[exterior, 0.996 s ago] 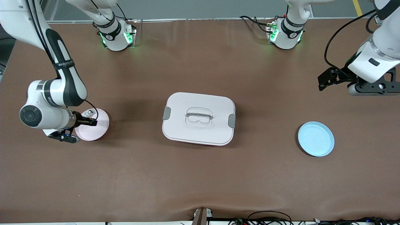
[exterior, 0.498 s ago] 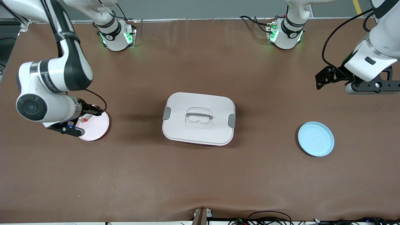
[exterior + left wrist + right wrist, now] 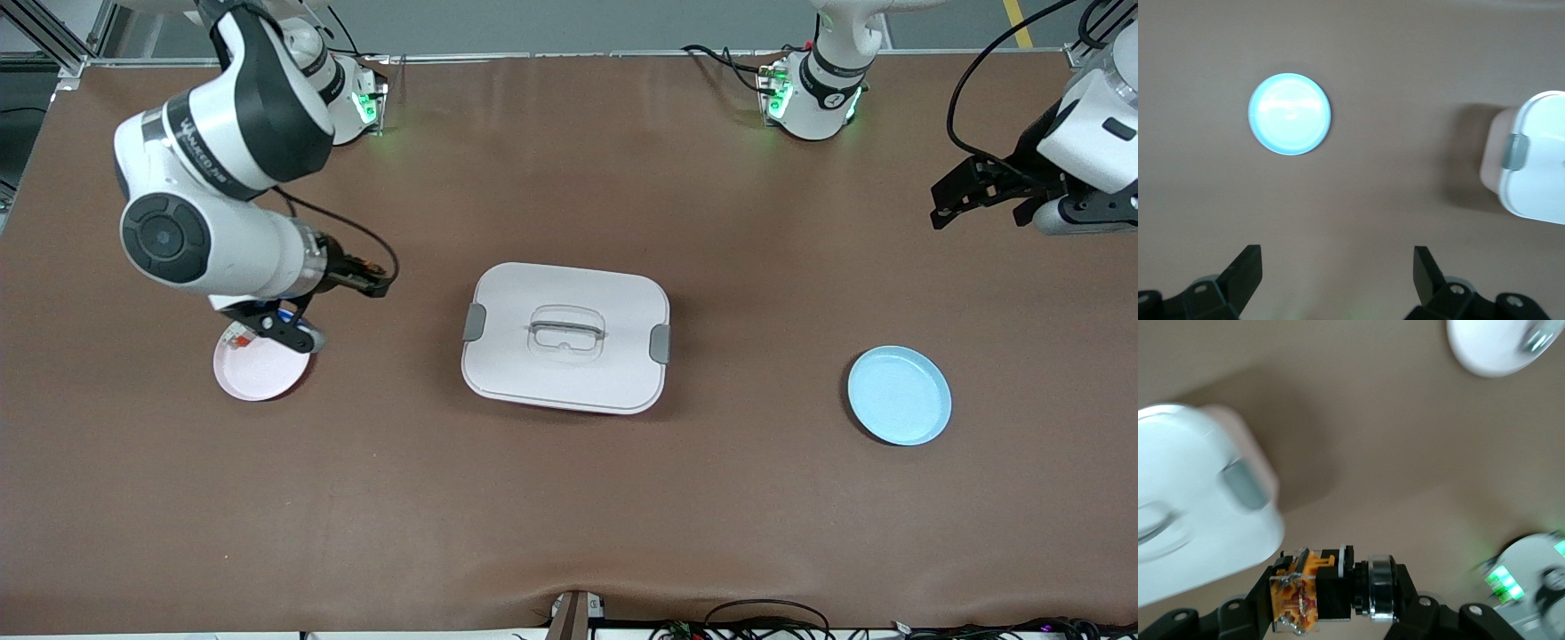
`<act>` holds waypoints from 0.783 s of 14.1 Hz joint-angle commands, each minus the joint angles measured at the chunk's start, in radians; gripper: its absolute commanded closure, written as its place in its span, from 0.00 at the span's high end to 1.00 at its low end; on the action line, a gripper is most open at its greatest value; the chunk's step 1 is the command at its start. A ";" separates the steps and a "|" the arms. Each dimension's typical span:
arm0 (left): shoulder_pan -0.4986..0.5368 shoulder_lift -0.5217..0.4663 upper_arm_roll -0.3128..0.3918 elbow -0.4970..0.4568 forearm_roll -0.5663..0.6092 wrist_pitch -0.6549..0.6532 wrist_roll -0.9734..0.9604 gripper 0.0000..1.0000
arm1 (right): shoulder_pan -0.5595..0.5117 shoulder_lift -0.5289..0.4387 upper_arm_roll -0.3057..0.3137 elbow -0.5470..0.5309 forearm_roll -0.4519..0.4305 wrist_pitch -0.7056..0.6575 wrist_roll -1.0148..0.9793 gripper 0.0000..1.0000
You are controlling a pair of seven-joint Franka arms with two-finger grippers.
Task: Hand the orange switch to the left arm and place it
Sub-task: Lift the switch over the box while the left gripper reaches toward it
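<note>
My right gripper [image 3: 372,286] is shut on the orange switch [image 3: 1298,595], a black blocky part with an orange end and a silver ring. It holds the switch in the air over the table between the pink plate [image 3: 260,375] and the box [image 3: 565,336]. The box, white with grey latches, stands in the middle of the table and also shows in the right wrist view [image 3: 1191,500] and the left wrist view [image 3: 1538,160]. My left gripper [image 3: 953,203] is open and empty, up in the air at the left arm's end of the table [image 3: 1337,261].
A small clear part with a red-orange end [image 3: 236,336] lies on the pink plate's rim area. A light-blue plate [image 3: 898,396] sits toward the left arm's end, nearer the front camera, and shows in the left wrist view [image 3: 1289,114].
My right gripper has risen off the pink plate with the switch and moved toward the box. My left gripper has drifted toward its own end of the table.
</note>
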 commanded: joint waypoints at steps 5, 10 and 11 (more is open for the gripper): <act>-0.024 0.049 -0.070 -0.024 -0.175 0.060 -0.090 1.00 | 0.090 0.023 -0.010 0.050 0.353 0.218 0.206 0.18; -0.039 0.078 -0.093 -0.102 -0.250 0.197 -0.090 1.00 | 0.242 0.058 -0.010 0.050 0.409 0.475 0.441 0.18; -0.053 0.089 -0.099 -0.102 -0.281 0.223 -0.090 1.00 | 0.259 0.070 -0.009 0.050 0.412 0.516 0.464 0.18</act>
